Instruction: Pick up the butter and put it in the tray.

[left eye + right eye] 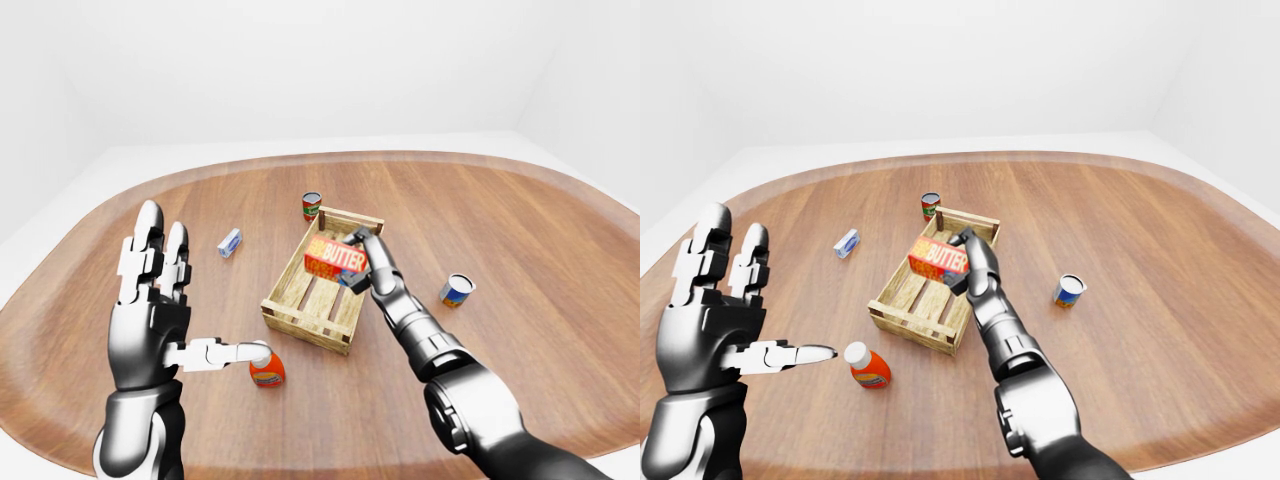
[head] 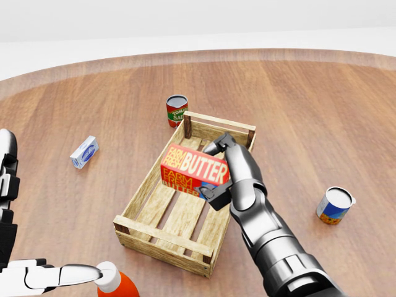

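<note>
A red butter box (image 2: 193, 168) with white lettering hangs over the middle of the wooden slatted tray (image 2: 143, 229), held tilted. My right hand (image 2: 218, 173) is shut on the box's right end, fingers wrapped above and below it. In the left-eye view my left hand (image 1: 158, 290) stands raised and open at the left, palm away from the camera, holding nothing. Whether the box touches the tray slats cannot be told.
A red and green can (image 2: 177, 111) stands just above the tray's top corner. A small blue and white carton (image 2: 84, 151) lies to the left. A blue can (image 2: 335, 205) stands at the right. An orange bottle (image 2: 117, 283) with a white cap lies below the tray.
</note>
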Tool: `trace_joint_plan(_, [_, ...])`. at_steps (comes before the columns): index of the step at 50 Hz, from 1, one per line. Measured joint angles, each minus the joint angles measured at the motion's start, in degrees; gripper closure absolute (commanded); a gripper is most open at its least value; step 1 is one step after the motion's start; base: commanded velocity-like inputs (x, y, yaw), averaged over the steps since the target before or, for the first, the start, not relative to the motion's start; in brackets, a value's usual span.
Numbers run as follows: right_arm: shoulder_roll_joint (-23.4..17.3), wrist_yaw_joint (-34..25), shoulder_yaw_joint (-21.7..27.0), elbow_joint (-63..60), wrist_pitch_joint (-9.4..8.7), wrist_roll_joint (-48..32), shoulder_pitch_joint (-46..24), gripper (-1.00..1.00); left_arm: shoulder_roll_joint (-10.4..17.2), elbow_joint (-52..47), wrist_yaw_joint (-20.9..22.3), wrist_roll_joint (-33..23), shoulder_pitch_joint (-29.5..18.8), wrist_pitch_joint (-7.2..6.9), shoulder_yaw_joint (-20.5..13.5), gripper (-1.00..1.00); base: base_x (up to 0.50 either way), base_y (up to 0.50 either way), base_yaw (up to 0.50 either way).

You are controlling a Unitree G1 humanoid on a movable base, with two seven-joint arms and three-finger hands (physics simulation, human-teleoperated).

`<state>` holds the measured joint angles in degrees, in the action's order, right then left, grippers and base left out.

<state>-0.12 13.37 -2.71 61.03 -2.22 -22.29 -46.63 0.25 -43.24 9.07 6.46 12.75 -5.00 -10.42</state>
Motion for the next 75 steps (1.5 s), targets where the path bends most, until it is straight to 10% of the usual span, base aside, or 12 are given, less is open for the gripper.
trace_joint_plan(65, [4.35, 4.18, 0.75, 5.63, 1.38, -4.82, 1.71, 1.00, -0.03, -0.62, 0.44, 0.44, 0.18, 0.00, -0.34, -1.00, 0.00, 0.00, 0.00])
trace_joint_plan(66, [4.36, 4.17, 0.77, 5.64, 1.36, -4.83, 1.70, 0.94, -0.03, -0.65, 0.45, 0.44, 0.19, 0.00, -0.34, -1.00, 0.00, 0.00, 0.00])
trace_joint_plan(67, [4.37, 4.17, 0.79, 5.63, 1.32, -4.84, 1.70, -0.29, -0.04, -0.66, 0.44, 0.44, 0.19, 0.00, -0.34, -1.00, 0.00, 0.00, 0.00])
trace_joint_plan(69, [4.40, 4.21, 0.84, 5.53, 1.26, -4.63, 1.69, -1.00, -0.04, -0.66, 0.44, 0.45, 0.17, 0.00, -0.35, -1.00, 0.00, 0.00, 0.00])
trace_joint_plan(75, [4.46, 4.58, 1.30, 4.73, 1.05, -4.34, 1.29, -1.00, -0.05, -0.69, 0.42, 0.47, 0.19, 0.00, -0.38, -1.00, 0.00, 0.00, 0.00])
